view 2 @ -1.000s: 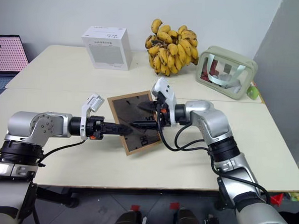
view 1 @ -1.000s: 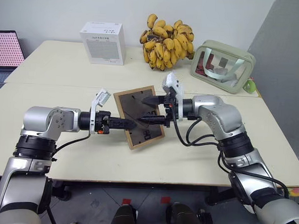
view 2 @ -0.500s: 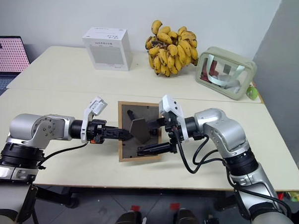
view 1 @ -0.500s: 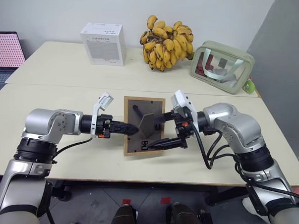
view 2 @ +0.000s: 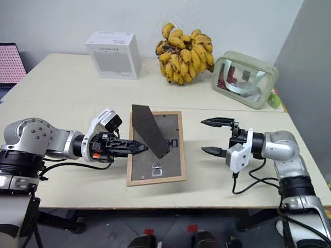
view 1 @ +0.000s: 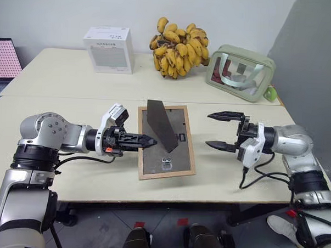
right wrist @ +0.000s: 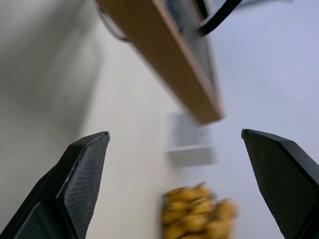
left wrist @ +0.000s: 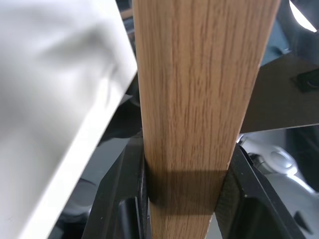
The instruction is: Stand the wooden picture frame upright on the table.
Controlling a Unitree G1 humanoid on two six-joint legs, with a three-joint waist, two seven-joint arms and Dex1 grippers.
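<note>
The wooden picture frame (view 1: 178, 157) hangs just over the middle of the table (view 1: 68, 81), its dark back panel facing up and its fold-out stand (view 1: 161, 125) sticking out. My left gripper (view 1: 147, 139) is shut on the frame's left wooden edge; in the left wrist view the light-wood bar (left wrist: 199, 89) sits clamped between the black fingers (left wrist: 130, 194). My right gripper (view 1: 223, 131) stands open a short way to the right of the frame, with nothing between its fingers (right wrist: 82, 172). Whether the frame's lower edge touches the table I cannot tell.
At the back of the table stand a white box (view 1: 106, 49), a bunch of bananas (view 1: 177, 39) and a clear green pouch (view 1: 239, 72). A small green thing (view 1: 272, 94) lies by the right edge, and a pink patterned pad (view 1: 3, 56) at the far left.
My right gripper has let go of the frame's back and drawn away to the right, open. The frame has turned in my left gripper's hold, and its stand now sticks out.
</note>
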